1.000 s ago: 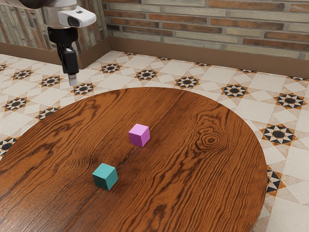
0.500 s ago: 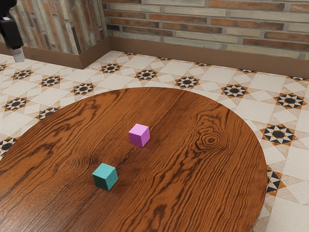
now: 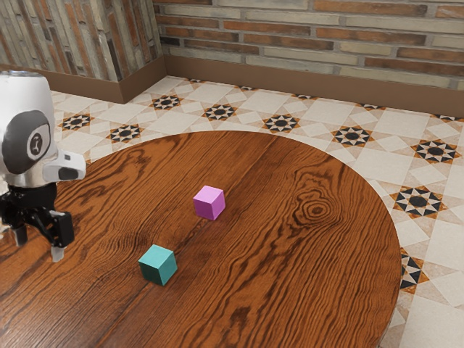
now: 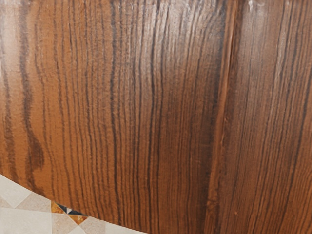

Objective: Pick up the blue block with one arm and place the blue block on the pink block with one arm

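Exterior view, lower left: the gripper point(image 3: 36, 243) hangs seemingly spread, empty; a misaligned descent could knock the blue block point(image 3: 158, 264) off-line from the pink block point(image 3: 209, 202).

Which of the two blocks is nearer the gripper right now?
The blue block, teal in shade, nearer the camera in the exterior view. It lies closer to the open gripper than the pink block, which sits farther toward that view's right.

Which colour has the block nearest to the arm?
Teal, a blue-green. The blue block shows best in the exterior view.
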You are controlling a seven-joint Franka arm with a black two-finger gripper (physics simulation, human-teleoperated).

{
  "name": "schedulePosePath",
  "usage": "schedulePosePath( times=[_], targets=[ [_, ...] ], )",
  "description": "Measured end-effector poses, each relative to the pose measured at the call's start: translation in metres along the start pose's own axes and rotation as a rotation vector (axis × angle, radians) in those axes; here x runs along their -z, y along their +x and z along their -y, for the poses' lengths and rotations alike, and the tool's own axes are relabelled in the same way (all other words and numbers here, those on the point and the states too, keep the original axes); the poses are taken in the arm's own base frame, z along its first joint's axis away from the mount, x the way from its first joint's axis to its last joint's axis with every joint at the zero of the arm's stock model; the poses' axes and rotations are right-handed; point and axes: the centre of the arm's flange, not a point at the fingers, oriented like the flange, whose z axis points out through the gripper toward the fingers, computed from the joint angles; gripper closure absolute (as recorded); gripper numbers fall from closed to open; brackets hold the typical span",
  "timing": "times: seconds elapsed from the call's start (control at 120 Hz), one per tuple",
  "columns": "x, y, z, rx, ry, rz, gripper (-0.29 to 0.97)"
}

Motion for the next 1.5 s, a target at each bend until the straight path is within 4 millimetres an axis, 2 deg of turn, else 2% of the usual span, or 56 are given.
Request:
schedulePosePath(
  times=[0.05, 0.125, 0.175, 0.225, 0.267, 0.4, 0.5, 0.567, 0.825, 0.958, 1.125, 1.317, 1.5],
  targets=[
    [-0.021, 0.026, 0.008, 0.052, -0.052, 0.003, 0.00],
    [-0.045, 0.052, 0.002, 0.073, -0.092, -0.025, 0.00],
    [-0.056, 0.061, -0.008, 0.071, -0.109, -0.065, 0.00],
    [-0.078, 0.062, -0.021, 0.076, -0.111, -0.102, 0.00],
    [-0.086, 0.064, -0.027, 0.078, -0.104, -0.143, 0.00],
    [-0.091, 0.066, -0.026, 0.066, -0.090, -0.237, 0.00],
    [-0.088, 0.072, -0.016, 0.057, -0.088, -0.279, 0.00],
    [-0.091, 0.088, -0.014, 0.047, -0.078, -0.284, 0.00],
    [-0.090, 0.136, -0.027, -0.014, -0.118, -0.340, 0.00],
    [-0.102, 0.141, -0.050, -0.052, -0.160, -0.320, 0.00],
    [-0.114, 0.145, -0.043, -0.031, -0.186, -0.292, 0.00],
    [-0.114, 0.167, -0.057, -0.068, -0.181, -0.281, 0.00],
    [-0.123, 0.174, -0.054, -0.060, -0.179, -0.262, 0.00]
  ],
)
